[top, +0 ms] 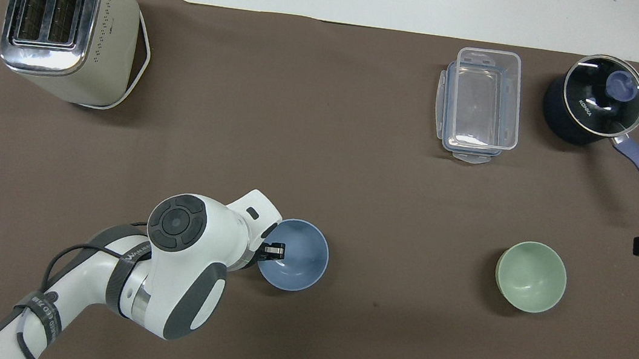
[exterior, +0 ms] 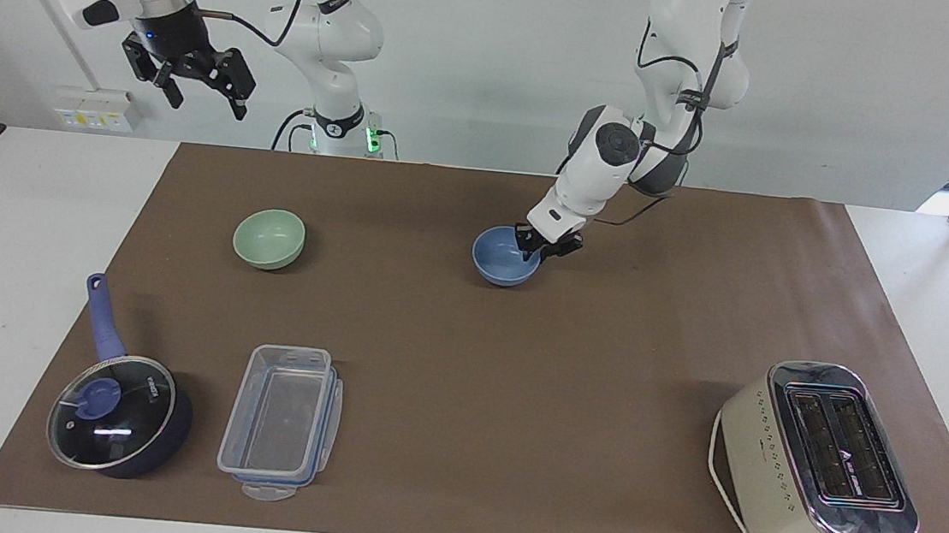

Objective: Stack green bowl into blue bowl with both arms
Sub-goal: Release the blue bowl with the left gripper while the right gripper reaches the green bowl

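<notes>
The left tool (exterior: 543, 247) sits at the rim of the blue bowl (exterior: 505, 257), on the side toward the left arm's end of the bench (exterior: 517, 373). One finger shows inside the rim in the overhead view, and it is opening to let go of the wall of the bowl, which rests on the brown mat in the row nearest the robots.

The green bowl (exterior: 269, 237) stands in that same row, well apart from the blue one, toward the right arm's end, upright and untouched. The right tool (exterior: 191, 74) hangs high in the air near its own base with its fingers apart — this arm waits.

Both bowls look light, stiff and matte, probably plastic or melamine. The plain curved wall offers no handle, so the rim is the natural hold: one finger inside, one outside. A pinch at one side may let the bowl tip or swing — it should be carried level. The two match in size, so the green one will likely sit high in the blue one.

Farther from the robots stand a clear lidded container (exterior: 282, 421) and a dark-blue saucepan (exterior: 118, 416) toward the right arm's end, and a toaster (exterior: 823, 460) toward the left arm's end.
</notes>
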